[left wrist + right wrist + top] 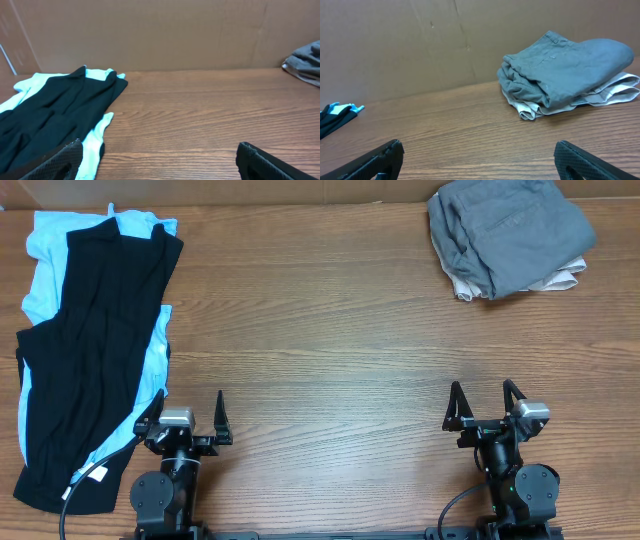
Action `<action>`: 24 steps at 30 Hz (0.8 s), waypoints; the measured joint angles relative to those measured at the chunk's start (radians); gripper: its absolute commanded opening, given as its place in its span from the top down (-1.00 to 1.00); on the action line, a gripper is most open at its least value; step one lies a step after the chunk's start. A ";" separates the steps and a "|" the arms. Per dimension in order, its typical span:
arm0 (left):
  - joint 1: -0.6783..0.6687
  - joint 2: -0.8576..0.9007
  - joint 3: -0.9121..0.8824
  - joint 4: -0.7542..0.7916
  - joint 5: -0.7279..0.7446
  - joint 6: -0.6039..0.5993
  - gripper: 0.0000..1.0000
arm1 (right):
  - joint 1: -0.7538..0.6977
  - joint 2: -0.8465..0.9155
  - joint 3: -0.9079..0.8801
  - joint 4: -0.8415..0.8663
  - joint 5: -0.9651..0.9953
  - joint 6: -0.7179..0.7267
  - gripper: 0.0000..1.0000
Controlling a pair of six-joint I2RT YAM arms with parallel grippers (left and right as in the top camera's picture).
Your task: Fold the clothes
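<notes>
Black T-shirt (95, 350) lengthwise near-to-far (left side)

The overhead camera looks straight down from well above the table (330, 330), with the left gripper (190, 415) and the right gripper (483, 405) at the frame's lower edge, pointing up it. Each wrist camera sits low, just behind its own gripper, looking level across the wood toward the cardboard wall (165, 30). The left one sees the black shirt (55, 115) close ahead and to the left of its gripper; the right one sees the grey pile (565, 65) ahead and to the right. Both wrist views share the bare middle of the table — each catches the other's garment at its edge.
</notes>
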State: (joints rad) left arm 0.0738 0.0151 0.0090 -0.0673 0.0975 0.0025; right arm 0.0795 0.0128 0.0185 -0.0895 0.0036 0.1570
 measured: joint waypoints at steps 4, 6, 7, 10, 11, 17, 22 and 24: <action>0.000 0.000 0.000 0.001 0.012 -0.040 -1.00 | 0.000 0.000 0.000 0.004 0.000 0.000 -1.00; 0.000 0.000 0.000 0.003 0.023 -0.068 -1.00 | 0.000 0.000 0.000 0.006 0.000 0.000 -1.00; 0.000 0.000 0.000 0.003 0.029 -0.081 -1.00 | 0.000 0.000 0.000 0.006 0.000 0.000 -1.00; 0.000 0.000 0.000 0.004 0.038 -0.104 -1.00 | 0.000 0.000 0.000 0.020 -0.002 0.000 -1.00; 0.000 0.000 0.000 0.005 0.041 -0.109 -1.00 | 0.000 0.000 0.000 0.037 -0.004 0.000 -1.00; 0.000 0.000 0.000 0.047 0.087 -0.136 -1.00 | 0.000 0.000 0.000 0.120 -0.024 0.000 -1.00; 0.000 0.000 0.000 0.067 0.106 -0.177 -1.00 | 0.000 0.000 0.000 0.127 -0.056 0.000 -1.00; 0.000 0.000 0.000 0.067 0.113 -0.185 -1.00 | 0.000 0.000 0.000 0.122 -0.060 0.000 -1.00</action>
State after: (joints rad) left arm 0.0738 0.0151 0.0090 -0.0006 0.2104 -0.1829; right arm 0.0795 0.0128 0.0185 0.0326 -0.0566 0.1566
